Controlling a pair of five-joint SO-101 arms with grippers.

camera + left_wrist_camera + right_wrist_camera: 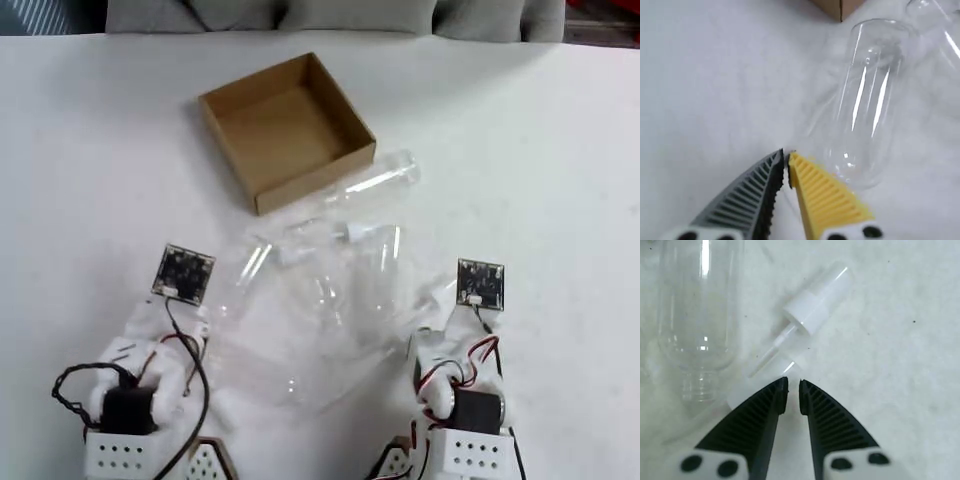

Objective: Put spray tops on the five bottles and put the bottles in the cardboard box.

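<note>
— What carries everything here?
— A white bench (pixel 90 150), plain across its whole top, with a few tiny dark specks in the right wrist view.
— And beyond its far edge?
— Grey cushions (pixel 330 15) along the middle, a striped patch (pixel 35 15) at one corner and a red patch (pixel 600 8) at the other.
</note>
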